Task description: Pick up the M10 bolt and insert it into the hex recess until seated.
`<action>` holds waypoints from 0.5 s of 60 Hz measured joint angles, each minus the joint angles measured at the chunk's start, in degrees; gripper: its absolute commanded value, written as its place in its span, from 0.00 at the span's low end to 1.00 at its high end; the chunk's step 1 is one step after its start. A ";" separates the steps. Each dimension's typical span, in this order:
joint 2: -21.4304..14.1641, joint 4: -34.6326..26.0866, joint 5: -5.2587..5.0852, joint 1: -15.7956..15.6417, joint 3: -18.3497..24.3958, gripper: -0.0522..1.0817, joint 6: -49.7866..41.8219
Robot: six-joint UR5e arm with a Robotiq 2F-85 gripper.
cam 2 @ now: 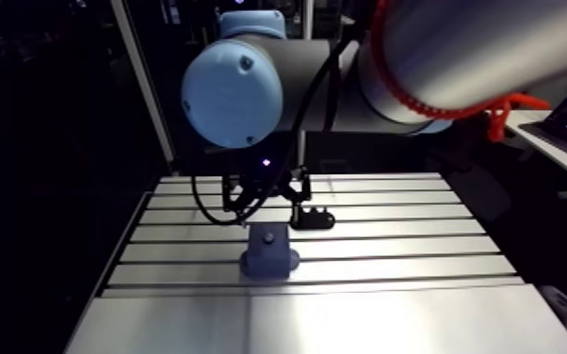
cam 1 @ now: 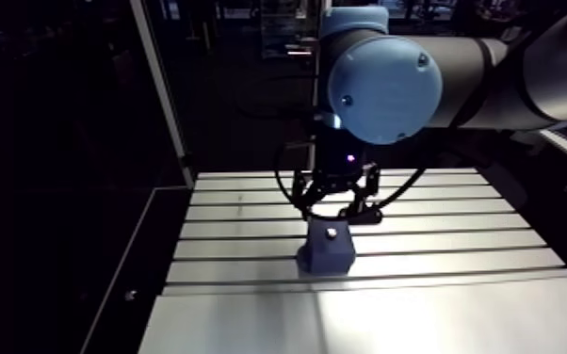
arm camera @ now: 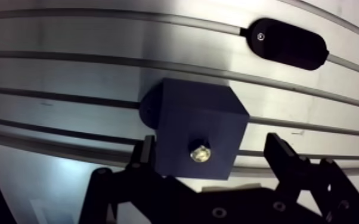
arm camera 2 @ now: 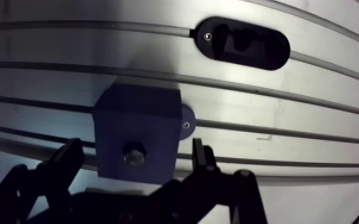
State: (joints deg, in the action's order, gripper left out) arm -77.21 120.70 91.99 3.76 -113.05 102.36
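Observation:
A dark blue block [arm camera: 197,119] stands on the slotted aluminium table [arm camera: 68,77]. A shiny M10 bolt [arm camera: 200,154] sits in the recess in the block's top face, its metal end facing up. My gripper [arm camera: 213,158] hangs just above the block and is open. Its two black fingers [arm camera: 146,156] stand either side of the bolt without touching it, and nothing is held between them. In the arm view the gripper [cam 1: 341,209] hovers right behind the block [cam 1: 326,252], with the bolt [cam 1: 331,230] showing as a small bright dot on top.
A black oval holder [arm camera 2: 244,43] lies on the table ahead of the gripper, over one of the slots; it shows in the arm view too [cam 2: 313,219]. The table's left edge [cam 1: 170,254] drops off into dark space. A plain plate [cam 1: 372,320] forms the near part.

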 measured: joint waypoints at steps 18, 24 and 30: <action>-0.46 0.65 -0.54 0.18 -0.64 0.22 0.28; -0.53 0.59 -0.37 0.20 -0.48 0.24 0.32; -0.61 0.23 -0.26 0.22 -0.24 0.26 0.37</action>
State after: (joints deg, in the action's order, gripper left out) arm -77.82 120.93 91.73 3.98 -113.29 102.73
